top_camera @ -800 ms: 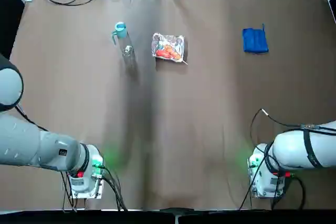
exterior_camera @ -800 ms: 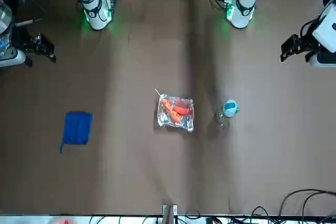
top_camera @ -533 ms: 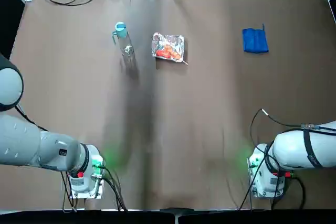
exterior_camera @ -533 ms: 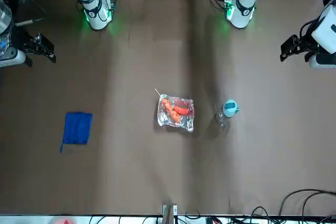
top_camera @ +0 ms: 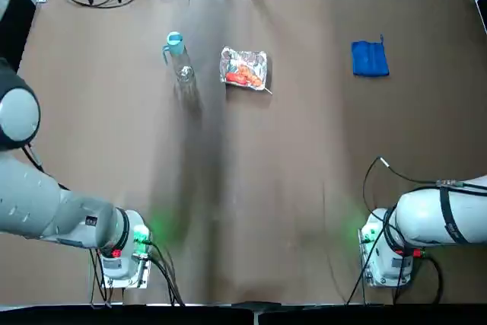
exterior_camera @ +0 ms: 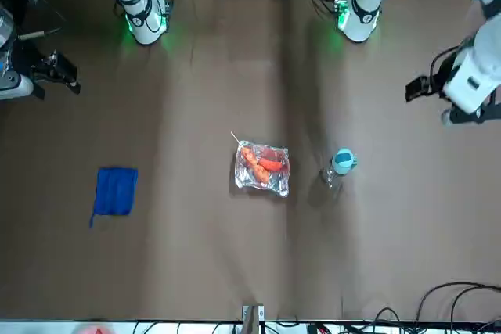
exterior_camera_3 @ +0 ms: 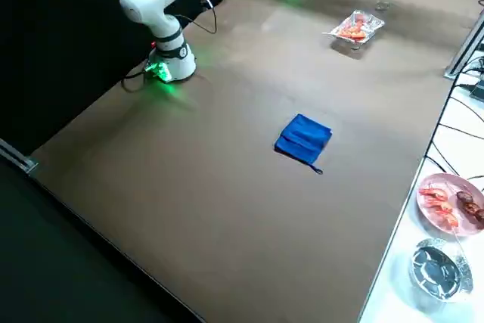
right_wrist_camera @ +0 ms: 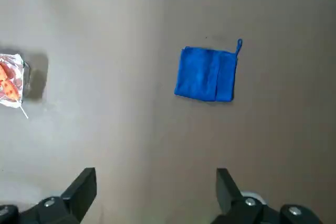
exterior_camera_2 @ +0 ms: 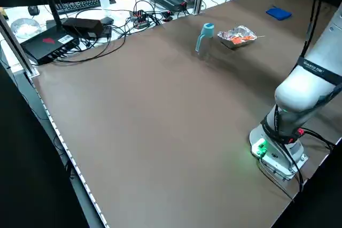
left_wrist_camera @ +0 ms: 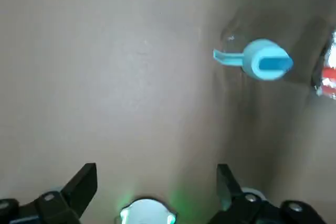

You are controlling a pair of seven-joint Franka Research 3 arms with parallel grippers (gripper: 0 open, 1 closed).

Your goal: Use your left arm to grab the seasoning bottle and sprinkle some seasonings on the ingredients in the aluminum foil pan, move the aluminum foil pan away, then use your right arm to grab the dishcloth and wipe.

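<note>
Aluminum foil pan [top_camera: 243,68] seen upper centre of top view on counter [top_camera: 251,188], ingredients [top_camera: 242,75] held inside. Seasoning bottle [top_camera: 177,55] stood upright just left of pan. Dishcloth [top_camera: 370,58] laid upper right. Left end effector [left_wrist_camera: 156,182] and right end effector [right_wrist_camera: 156,182] spread wide, nothing held.

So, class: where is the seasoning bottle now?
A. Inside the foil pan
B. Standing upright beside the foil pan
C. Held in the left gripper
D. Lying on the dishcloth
B: the seasoning bottle stands upright on the table beside the aluminum foil pan, touched by neither gripper.

aluminum foil pan [right_wrist_camera: 11,81] — cut off at the wrist view's edge.
</note>
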